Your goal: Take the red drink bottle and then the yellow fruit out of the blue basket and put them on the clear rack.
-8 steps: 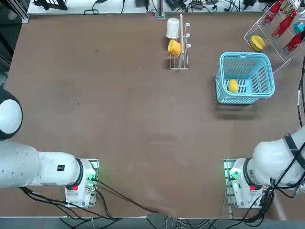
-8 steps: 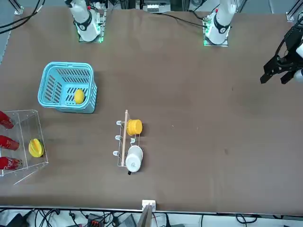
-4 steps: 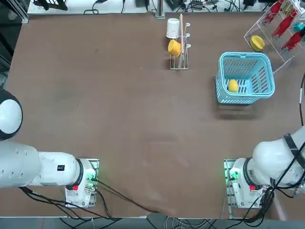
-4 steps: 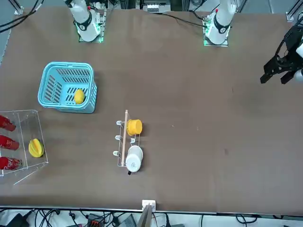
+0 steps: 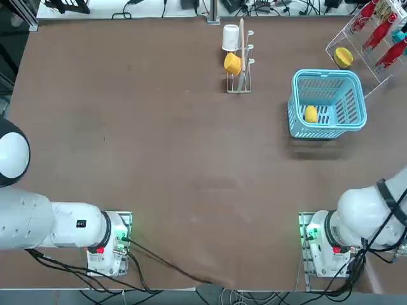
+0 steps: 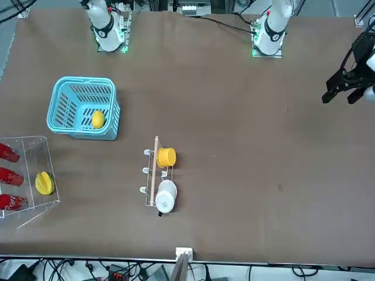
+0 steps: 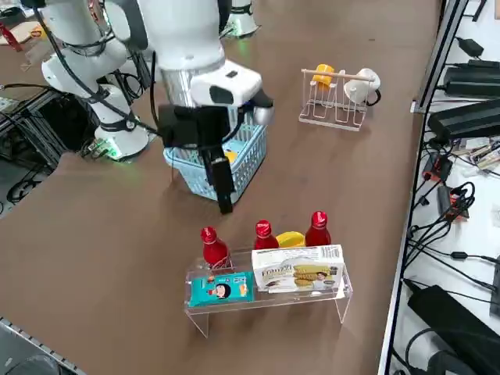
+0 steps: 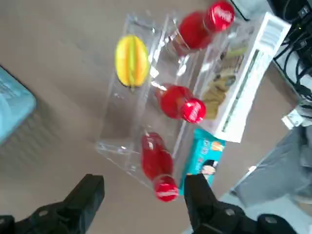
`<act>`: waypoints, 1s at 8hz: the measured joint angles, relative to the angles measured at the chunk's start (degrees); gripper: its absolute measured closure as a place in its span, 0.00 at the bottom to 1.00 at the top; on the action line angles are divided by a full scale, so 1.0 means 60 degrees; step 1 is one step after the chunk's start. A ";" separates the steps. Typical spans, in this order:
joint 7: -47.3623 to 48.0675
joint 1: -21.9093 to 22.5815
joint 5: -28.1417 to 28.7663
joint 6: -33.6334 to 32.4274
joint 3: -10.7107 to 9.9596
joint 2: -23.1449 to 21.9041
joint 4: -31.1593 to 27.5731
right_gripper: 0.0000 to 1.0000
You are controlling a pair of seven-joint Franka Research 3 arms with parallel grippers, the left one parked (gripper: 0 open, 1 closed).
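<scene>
The right wrist view shows the right gripper [image 8: 145, 189] wide open, holding nothing, with three red drink bottles [image 8: 158, 161] on the clear acrylic rack [image 8: 117, 117]; the teal snack packet [image 8: 200, 158] there is outside the front view, which instead reveals the yellow lemon [image 6: 98, 119] inside the blue basket [image 6: 61, 109]

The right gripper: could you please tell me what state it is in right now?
Right gripper: open, its black fingers wide apart with nothing between them.
</scene>
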 joint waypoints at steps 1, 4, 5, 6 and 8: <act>0.1243 0.0228 0.0234 -0.0625 0.0025 -0.0181 0.0105 0.00; 0.4708 0.1337 0.0359 -0.1595 0.0079 -0.0930 -0.0384 0.00; 0.5938 0.1804 0.0387 -0.1581 0.0096 -0.1380 -0.1062 0.00; 0.7219 0.2379 0.0389 -0.1472 0.0113 -0.1909 -0.1870 0.00; 0.9203 0.3439 0.0373 -0.0590 0.0143 -0.3084 -0.4022 0.00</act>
